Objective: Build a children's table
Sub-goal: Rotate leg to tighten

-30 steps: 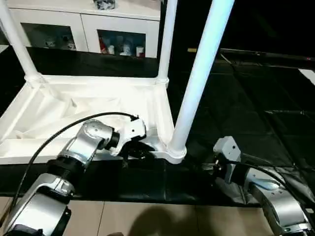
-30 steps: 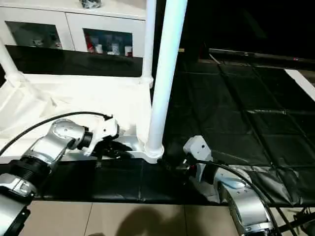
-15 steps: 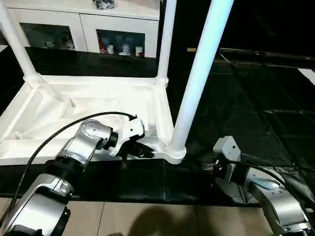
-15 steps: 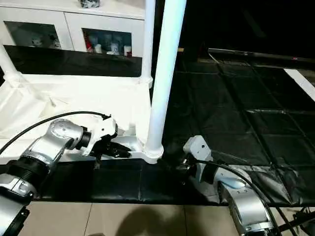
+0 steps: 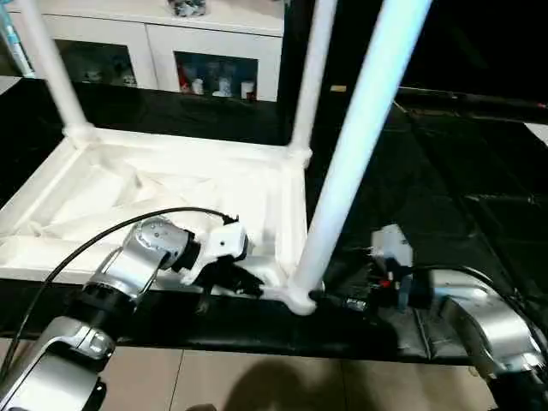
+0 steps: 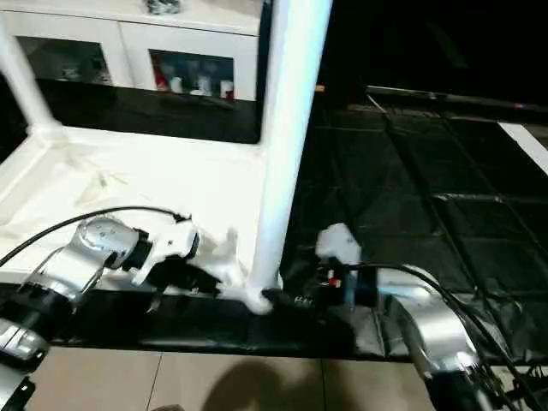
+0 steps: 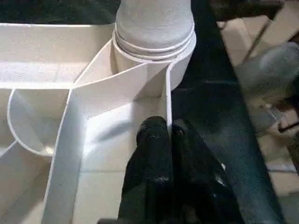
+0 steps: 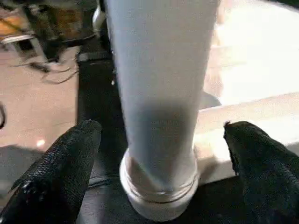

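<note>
Currently children's table (image 5: 171, 184) lies upside down on black mat (image 5: 445, 171), legs pointing up (near-corner leg (image 5: 351, 145) leaning slightly). Left gripper (image 7: 161, 135) pinches the rim; right gripper (image 8: 159, 154) wide around that leg.

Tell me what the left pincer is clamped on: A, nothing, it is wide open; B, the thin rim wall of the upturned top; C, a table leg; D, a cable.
B: in the left wrist view the left pincer has its black fingers shut on either side of the thin rim wall of the top, just short of the near leg in its corner socket.
</note>
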